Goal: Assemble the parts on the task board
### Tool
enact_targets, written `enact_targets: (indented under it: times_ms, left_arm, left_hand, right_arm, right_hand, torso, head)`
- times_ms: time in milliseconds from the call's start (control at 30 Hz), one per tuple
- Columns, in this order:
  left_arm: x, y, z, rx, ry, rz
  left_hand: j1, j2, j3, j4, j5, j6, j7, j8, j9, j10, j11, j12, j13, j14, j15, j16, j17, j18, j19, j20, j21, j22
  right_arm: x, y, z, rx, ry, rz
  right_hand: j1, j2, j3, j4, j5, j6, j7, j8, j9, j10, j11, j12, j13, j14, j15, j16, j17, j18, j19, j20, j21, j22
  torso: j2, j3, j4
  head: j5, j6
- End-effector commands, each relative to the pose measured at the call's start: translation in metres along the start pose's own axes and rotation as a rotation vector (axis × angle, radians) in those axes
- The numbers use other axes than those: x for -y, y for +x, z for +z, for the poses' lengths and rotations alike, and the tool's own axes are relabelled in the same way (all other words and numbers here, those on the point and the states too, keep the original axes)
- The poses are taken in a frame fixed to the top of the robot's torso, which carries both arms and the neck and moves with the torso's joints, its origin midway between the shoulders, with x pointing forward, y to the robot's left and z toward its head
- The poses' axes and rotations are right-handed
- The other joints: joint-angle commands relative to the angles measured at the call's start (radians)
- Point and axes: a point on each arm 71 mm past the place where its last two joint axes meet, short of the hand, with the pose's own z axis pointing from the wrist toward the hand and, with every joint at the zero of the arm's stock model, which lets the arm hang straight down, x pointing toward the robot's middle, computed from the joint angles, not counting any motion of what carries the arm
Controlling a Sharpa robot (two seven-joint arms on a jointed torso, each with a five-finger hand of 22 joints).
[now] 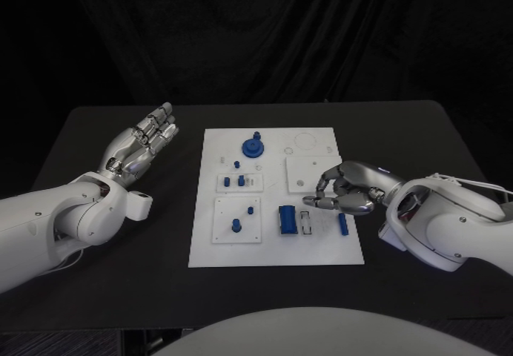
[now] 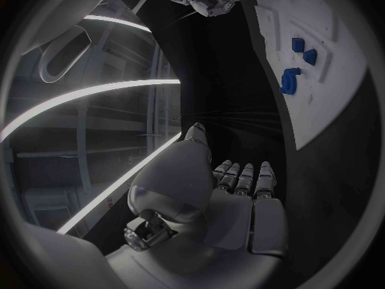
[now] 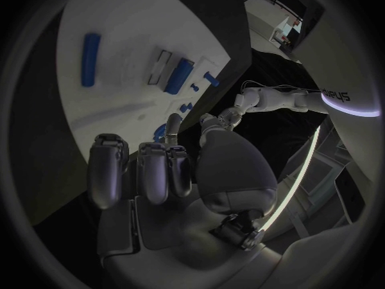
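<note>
The white task board (image 1: 321, 248) lies in the middle of the black table. A blue round knob part (image 1: 253, 146) stands near its far end, small blue pegs (image 1: 241, 180) stand in the left plates, and a blue cylinder (image 1: 288, 219) and a slim blue bar (image 1: 343, 225) lie at the near right. My right hand (image 1: 348, 190) hovers over the board's right edge with fingers curled in and nothing visible in them; its curled fingers (image 3: 153, 167) face the board (image 3: 120, 38). My left hand (image 1: 144, 144) is raised above the table, fingers (image 2: 240, 176) straight, left of the board (image 2: 321, 103).
A small empty frame (image 1: 308, 222) sits between the cylinder and the bar. Bare black table (image 1: 428, 141) surrounds the board on all sides. The table's far edge runs just behind the board.
</note>
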Motion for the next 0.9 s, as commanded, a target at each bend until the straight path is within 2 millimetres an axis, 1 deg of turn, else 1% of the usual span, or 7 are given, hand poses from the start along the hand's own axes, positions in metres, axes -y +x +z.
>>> enact_targets:
  times_ms: [33, 200, 267, 433, 600, 833, 900]
  left_arm:
    - [0.002, 0.002, 0.000, -0.001, 0.032, -0.005]
    - [0.002, 0.002, 0.001, 0.000, 0.031, -0.004]
    - [0.002, 0.002, 0.001, -0.002, 0.030, -0.005]
    - [0.002, 0.003, 0.002, -0.006, 0.028, -0.007]
    - [0.001, 0.003, 0.002, -0.006, 0.028, -0.007]
    - [0.001, 0.002, 0.002, -0.005, 0.027, -0.007]
    - [0.001, 0.002, 0.001, -0.005, 0.027, -0.007]
  left_hand:
    - [0.010, 0.001, 0.007, -0.001, 0.007, 0.000, 0.005, 0.006, 0.002, -0.002, 0.008, -0.007, -0.002, -0.002, 0.009, -0.004, -0.001, -0.016, 0.000, 0.004, 0.005, 0.002]
    - [0.010, 0.001, 0.007, 0.000, 0.007, 0.000, 0.005, 0.006, 0.002, -0.002, 0.008, -0.007, -0.002, -0.002, 0.009, -0.004, -0.001, -0.016, 0.000, 0.004, 0.005, 0.002]
    - [0.010, 0.002, 0.008, 0.000, 0.008, 0.000, 0.005, 0.006, 0.001, -0.002, 0.008, -0.007, -0.002, -0.002, 0.009, -0.004, -0.001, -0.016, 0.001, 0.004, 0.006, 0.002]
    - [0.011, 0.002, 0.008, 0.000, 0.008, 0.000, 0.006, 0.005, 0.001, -0.002, 0.008, -0.007, -0.002, -0.002, 0.010, -0.004, -0.001, -0.016, 0.001, 0.004, 0.006, 0.002]
    - [0.011, 0.002, 0.008, 0.000, 0.008, 0.000, 0.006, 0.005, 0.001, -0.002, 0.008, -0.007, -0.002, -0.002, 0.010, -0.004, -0.001, -0.016, 0.001, 0.004, 0.006, 0.002]
    - [0.012, 0.002, 0.008, 0.000, 0.008, 0.000, 0.006, 0.006, 0.001, -0.002, 0.008, -0.007, -0.002, -0.002, 0.011, -0.004, -0.001, -0.017, 0.001, 0.005, 0.006, 0.002]
    - [0.012, 0.002, 0.008, 0.000, 0.008, 0.000, 0.006, 0.006, 0.001, -0.002, 0.008, -0.007, -0.002, -0.002, 0.011, -0.004, -0.001, -0.017, 0.001, 0.005, 0.006, 0.002]
  right_arm:
    - [0.010, -0.011, -0.003, 0.017, 0.094, -0.116]
    - [0.021, -0.017, -0.006, 0.011, 0.176, -0.239]
    - [0.023, -0.015, -0.007, 0.006, 0.197, -0.282]
    - [0.028, -0.008, -0.010, -0.009, 0.230, -0.361]
    - [0.030, 0.001, -0.013, -0.029, 0.243, -0.384]
    - [0.031, 0.009, -0.014, -0.052, 0.250, -0.393]
    - [0.032, 0.011, -0.014, -0.058, 0.252, -0.395]
  right_hand:
    - [0.015, -0.004, 0.003, 0.001, 0.057, 0.028, 0.006, -0.050, -0.048, 0.106, 0.011, -0.002, 0.263, 0.079, 0.008, 0.006, 0.133, -0.002, 0.044, 0.011, 0.010, 0.214]
    - [0.031, -0.016, 0.002, 0.000, 0.072, 0.041, 0.011, -0.092, -0.084, 0.106, 0.016, -0.002, 0.263, 0.079, 0.015, 0.006, 0.132, -0.002, 0.045, 0.014, 0.011, 0.215]
    - [0.039, -0.021, 0.007, 0.001, 0.130, 0.061, 0.015, -0.126, -0.115, 0.106, 0.016, -0.002, 0.263, 0.079, 0.015, 0.006, 0.131, -0.002, 0.045, 0.019, 0.012, 0.215]
    - [0.058, -0.033, 0.021, -0.001, 0.214, 0.087, 0.012, -0.155, -0.141, 0.106, 0.016, -0.002, 0.263, 0.079, 0.014, 0.007, 0.134, -0.003, 0.046, 0.017, 0.015, 0.216]
    - [0.054, -0.035, 0.021, 0.000, 0.176, 0.105, 0.009, -0.156, -0.141, 0.106, 0.013, -0.002, 0.263, 0.079, 0.012, 0.007, 0.134, -0.003, 0.046, 0.016, 0.015, 0.216]
    - [0.056, -0.035, 0.022, -0.001, 0.164, 0.111, 0.006, -0.153, -0.138, 0.106, 0.012, -0.002, 0.263, 0.079, 0.011, 0.006, 0.131, -0.002, 0.045, 0.015, 0.013, 0.215]
    - [0.056, -0.033, 0.023, 0.000, 0.138, 0.112, 0.006, -0.154, -0.134, 0.106, 0.011, -0.002, 0.263, 0.078, 0.010, 0.006, 0.130, -0.002, 0.044, 0.014, 0.011, 0.214]
  torso:
    - [-0.001, -0.0002, 0.0000]
    - [-0.001, -0.0040, 0.0010]
    - [-0.002, -0.0052, 0.0009]
    - [0.000, -0.0065, 0.0027]
    - [0.002, -0.0010, 0.0006]
    - [0.001, -0.0016, 0.0011]
    - [0.000, -0.0011, 0.0000]
  head:
    - [0.001, 0.000]
    - [0.000, 0.000]
    - [-0.002, 0.000]
    - [-0.005, 0.000]
    - [-0.005, 0.000]
    - [-0.007, 0.000]
    - [-0.005, 0.000]
